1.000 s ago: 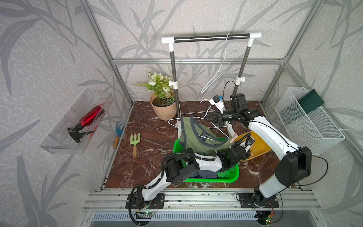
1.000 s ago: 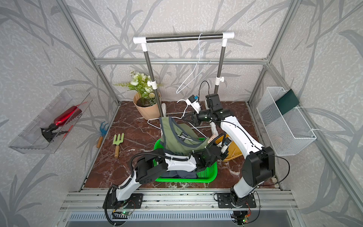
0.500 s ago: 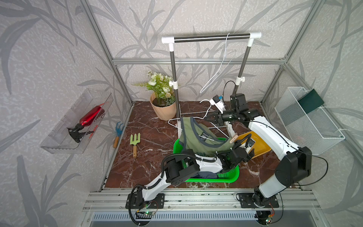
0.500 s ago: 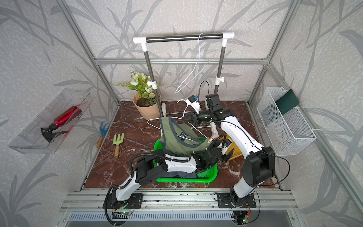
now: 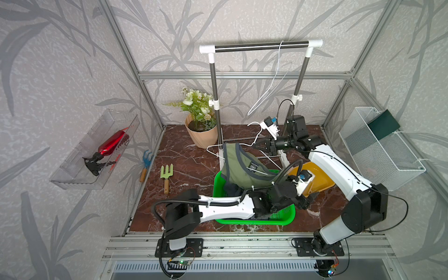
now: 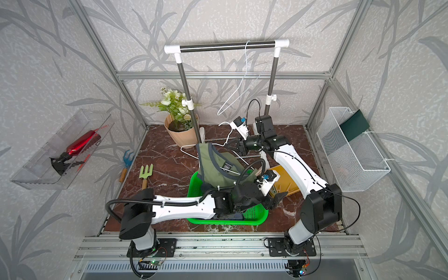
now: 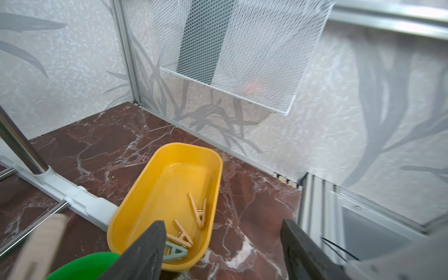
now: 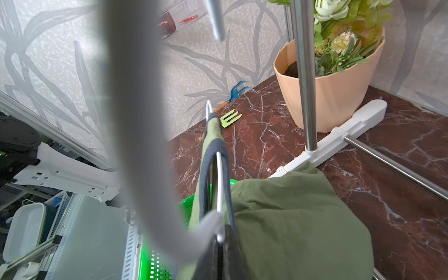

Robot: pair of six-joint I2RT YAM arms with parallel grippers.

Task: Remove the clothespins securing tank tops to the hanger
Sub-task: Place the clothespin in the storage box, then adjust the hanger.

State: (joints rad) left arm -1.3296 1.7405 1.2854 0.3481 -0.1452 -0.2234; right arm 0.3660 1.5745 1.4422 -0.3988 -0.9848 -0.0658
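My left gripper (image 7: 221, 232) is open and holds nothing, its jaws hanging over the near end of the yellow tray (image 7: 169, 169). Two tan clothespins (image 7: 200, 212) and a pale green one (image 7: 175, 251) lie in that tray. In a top view another tan clothespin (image 6: 257, 172) sits at the olive green tank top's (image 5: 242, 167) near shoulder. My right gripper (image 8: 221, 244) is shut on the white wire hanger (image 8: 219, 184), which carries the olive top over the green basket (image 5: 254, 220). Dark navy cloth (image 5: 232, 190) lies in the basket beneath it.
A clothes rail (image 5: 261, 46) with an empty white hanger (image 5: 269, 92) stands at the back, its foot beside the yellow tray. A flower pot (image 5: 202, 135), a green garden fork (image 5: 166, 174) and a blue rake (image 5: 146, 161) sit to the left. A wire mesh basket (image 5: 378, 150) hangs on the right wall.
My left gripper has opened its jaws wide over the yellow tray. The right arm has kept the hanger still.
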